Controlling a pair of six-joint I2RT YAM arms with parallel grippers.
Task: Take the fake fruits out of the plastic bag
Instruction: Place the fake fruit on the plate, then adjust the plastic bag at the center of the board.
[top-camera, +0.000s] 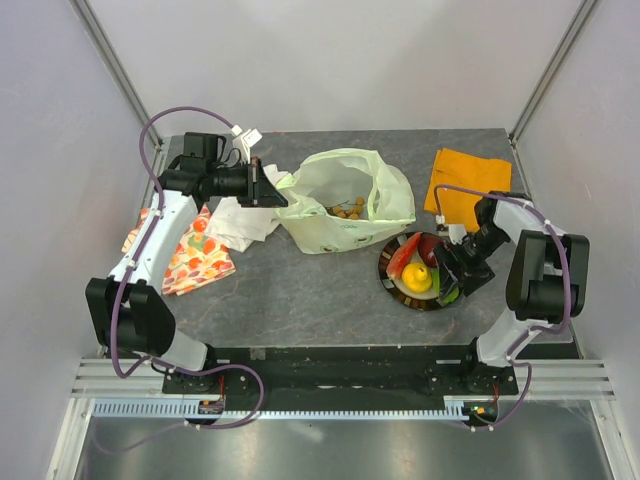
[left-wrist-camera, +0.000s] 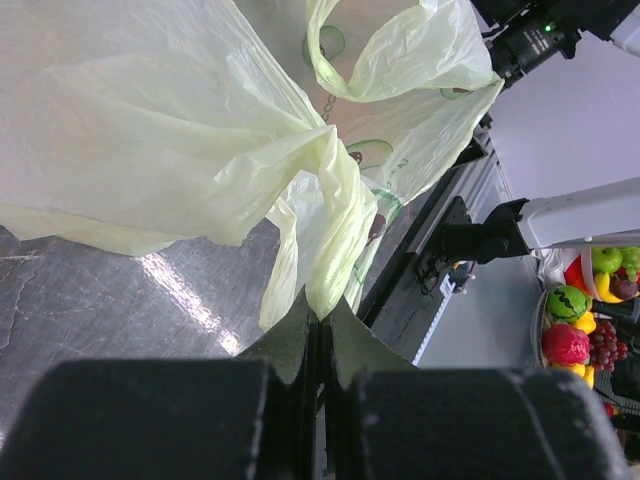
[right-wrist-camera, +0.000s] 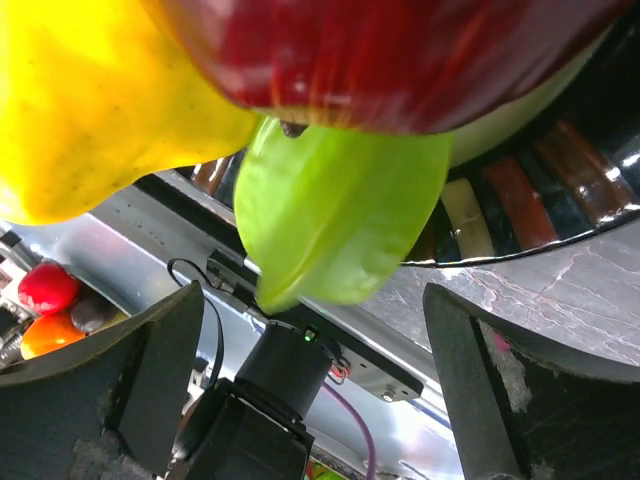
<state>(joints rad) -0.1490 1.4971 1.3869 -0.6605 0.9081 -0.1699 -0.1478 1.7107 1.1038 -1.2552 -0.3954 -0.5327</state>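
The bag (top-camera: 345, 195) lay open mid-table with a grape bunch (top-camera: 347, 210) inside. The left gripper (left-wrist-camera: 320, 325) was clamped on its edge. Beside it, the plate (top-camera: 392, 284) held a yellow fruit (top-camera: 418, 278), a red slice (top-camera: 404, 253) and a green piece (right-wrist-camera: 340, 215). The right gripper (top-camera: 457, 271) hung over them, jaws wide apart.

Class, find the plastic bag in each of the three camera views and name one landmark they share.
Top external: plastic bag at table centre.
Left wrist: fills the upper left, a fold pinched in the left gripper.
Right wrist: not in it.
Shared landmark: the grey table top.
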